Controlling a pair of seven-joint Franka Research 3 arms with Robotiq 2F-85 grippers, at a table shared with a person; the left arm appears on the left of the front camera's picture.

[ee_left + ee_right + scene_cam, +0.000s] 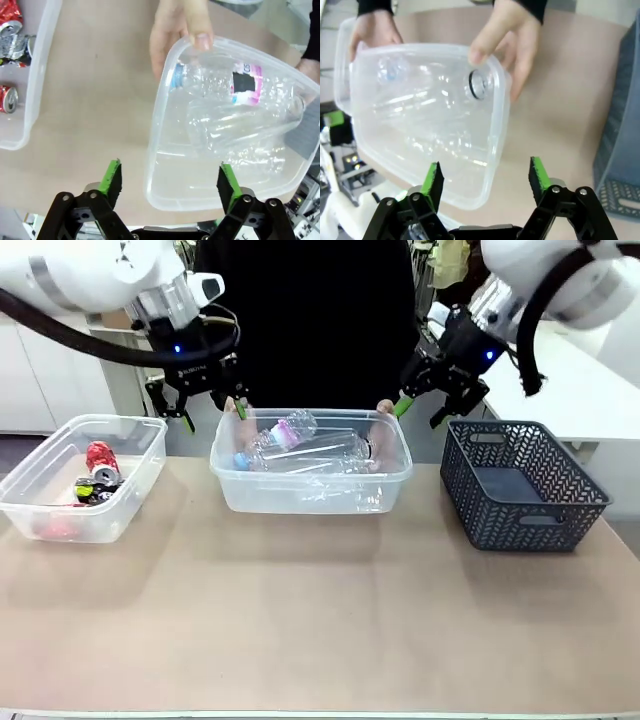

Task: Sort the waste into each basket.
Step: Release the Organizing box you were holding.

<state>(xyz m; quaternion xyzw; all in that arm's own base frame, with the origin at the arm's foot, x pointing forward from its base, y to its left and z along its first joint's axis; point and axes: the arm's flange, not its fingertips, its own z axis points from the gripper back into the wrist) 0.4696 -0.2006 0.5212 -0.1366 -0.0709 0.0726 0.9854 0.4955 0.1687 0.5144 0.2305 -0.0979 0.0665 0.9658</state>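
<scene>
Clear bottles [300, 445] are lying lengthwise in the middle tub [312, 490]; we are hovering both open pincers, left [205, 405] and right [435, 400], at its ends.

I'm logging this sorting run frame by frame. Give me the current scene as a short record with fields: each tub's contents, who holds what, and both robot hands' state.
left tub: crushed red and silver cans
middle tub: clear plastic bottles, one with a pink label
middle tub held by: the person's hands at its far corners
lattice basket: nothing visible inside
left hand: open, holding nothing, above the middle tub's left end
right hand: open, holding nothing, above the middle tub's right end
</scene>
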